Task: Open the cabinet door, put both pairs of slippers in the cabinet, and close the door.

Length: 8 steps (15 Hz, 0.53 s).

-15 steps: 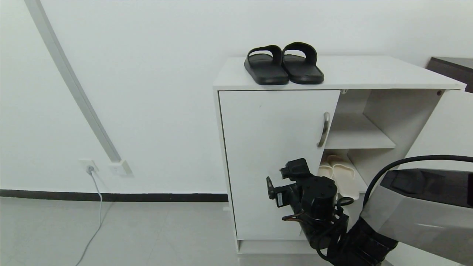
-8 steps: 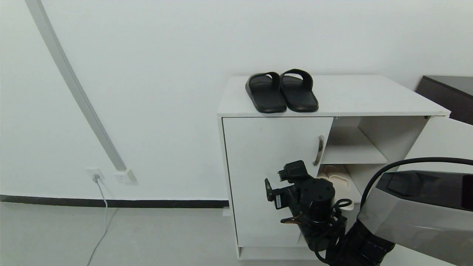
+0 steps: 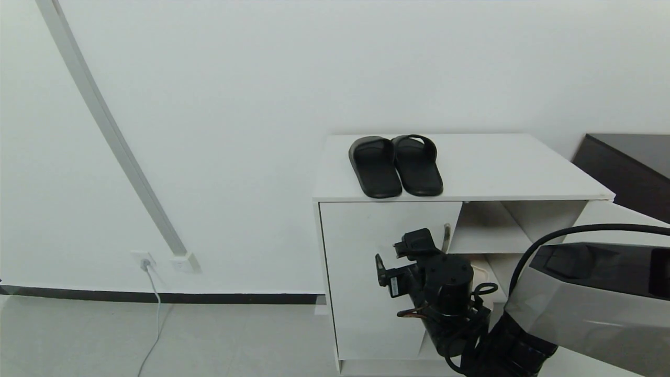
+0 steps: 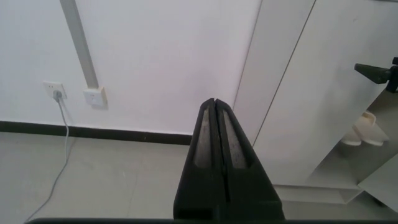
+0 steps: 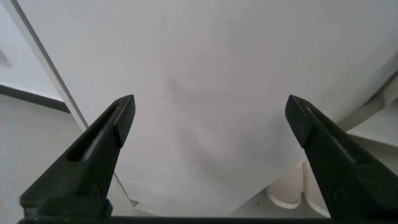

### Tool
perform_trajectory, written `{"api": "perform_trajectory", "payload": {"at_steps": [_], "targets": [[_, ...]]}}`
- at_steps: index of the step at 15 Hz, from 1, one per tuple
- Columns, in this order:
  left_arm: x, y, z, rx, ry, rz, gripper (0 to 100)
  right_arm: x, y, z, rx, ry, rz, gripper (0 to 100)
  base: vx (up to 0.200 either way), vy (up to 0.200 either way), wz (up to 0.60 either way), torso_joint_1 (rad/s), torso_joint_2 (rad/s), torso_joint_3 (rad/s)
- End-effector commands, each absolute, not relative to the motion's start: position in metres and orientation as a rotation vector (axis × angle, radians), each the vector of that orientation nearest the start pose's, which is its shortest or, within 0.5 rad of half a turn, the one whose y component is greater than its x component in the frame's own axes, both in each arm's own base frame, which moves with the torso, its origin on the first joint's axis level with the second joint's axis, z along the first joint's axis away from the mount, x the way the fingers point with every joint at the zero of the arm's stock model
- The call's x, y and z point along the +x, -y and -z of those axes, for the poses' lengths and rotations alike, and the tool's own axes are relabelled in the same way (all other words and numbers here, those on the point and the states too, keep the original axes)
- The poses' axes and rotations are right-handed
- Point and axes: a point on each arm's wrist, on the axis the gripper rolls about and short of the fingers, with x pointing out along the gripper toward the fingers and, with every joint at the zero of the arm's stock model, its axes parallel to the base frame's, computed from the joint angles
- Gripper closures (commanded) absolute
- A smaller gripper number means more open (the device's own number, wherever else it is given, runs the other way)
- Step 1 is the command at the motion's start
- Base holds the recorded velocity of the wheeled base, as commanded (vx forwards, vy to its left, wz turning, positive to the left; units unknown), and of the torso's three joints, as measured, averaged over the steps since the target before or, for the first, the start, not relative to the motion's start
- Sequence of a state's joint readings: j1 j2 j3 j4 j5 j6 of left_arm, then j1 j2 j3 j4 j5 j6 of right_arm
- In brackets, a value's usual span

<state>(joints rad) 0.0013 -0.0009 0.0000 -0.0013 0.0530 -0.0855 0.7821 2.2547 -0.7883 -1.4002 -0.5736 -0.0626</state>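
A pair of black slippers [image 3: 395,165] lies side by side on top of the white cabinet [image 3: 497,167]. The cabinet's left door [image 3: 361,272] is shut and its right door [image 3: 623,217] stands swung open. A beige pair of slippers [image 4: 367,130] rests on the lower shelf inside, also seen as beige slippers [image 5: 286,190]. My right gripper [image 3: 397,251] hangs open in front of the left door, near the handle [image 3: 446,235], with nothing between the fingers of the right gripper [image 5: 210,102]. My left gripper [image 4: 214,106] is shut and empty, low down to the left of the cabinet.
Wall sockets [image 3: 144,260] with a plugged cable sit low on the wall to the left, below a slanting grey conduit [image 3: 104,120]. Dark furniture [image 3: 628,162] stands right of the cabinet. Bare floor [image 3: 157,340] spreads out to the left.
The whole head view has shifted, so the cabinet shows lower in the picture: the camera moved. The black slippers keep their place on the top, and the right gripper stays before the left door.
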Motion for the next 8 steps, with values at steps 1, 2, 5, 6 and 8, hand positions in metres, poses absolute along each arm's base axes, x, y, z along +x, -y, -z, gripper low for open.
{"api": "perform_trajectory", "payload": {"at_steps": [1, 2, 5, 6, 8], "targets": [[-0.0228, -0.0012, -0.0756, -0.086, 0.004, -0.055, 100, 0.2789, -0.2600, -0.0589, -0.105, -0.049, -0.210, 0, 0.000, 0.000, 0.00, 0.222, -0.54, -0.315], [-0.0228, -0.0011, -0.0756, -0.086, 0.004, -0.054, 100, 0.2789, -0.2600, -0.0589, -0.107, -0.048, -0.210, 0, 0.000, 0.000, 0.00, 0.232, -0.55, -0.330], [-0.0228, -0.0012, -0.0756, -0.086, 0.004, -0.055, 100, 0.2785, -0.2604, -0.0591, -0.105, -0.047, -0.212, 0, 0.000, 0.000, 0.00, 0.238, -0.56, -0.323], [-0.0228, -0.0012, -0.0756, -0.086, 0.004, -0.055, 100, 0.2784, -0.2603, -0.0592, -0.104, -0.045, -0.212, 0, 0.000, 0.000, 0.00, 0.251, -0.58, -0.325], [-0.0228, -0.0012, -0.0756, -0.086, 0.004, -0.055, 100, 0.2772, -0.2600, -0.0584, -0.106, -0.047, -0.213, 0, 0.000, 0.000, 0.00, 0.264, -0.61, -0.337]]}}
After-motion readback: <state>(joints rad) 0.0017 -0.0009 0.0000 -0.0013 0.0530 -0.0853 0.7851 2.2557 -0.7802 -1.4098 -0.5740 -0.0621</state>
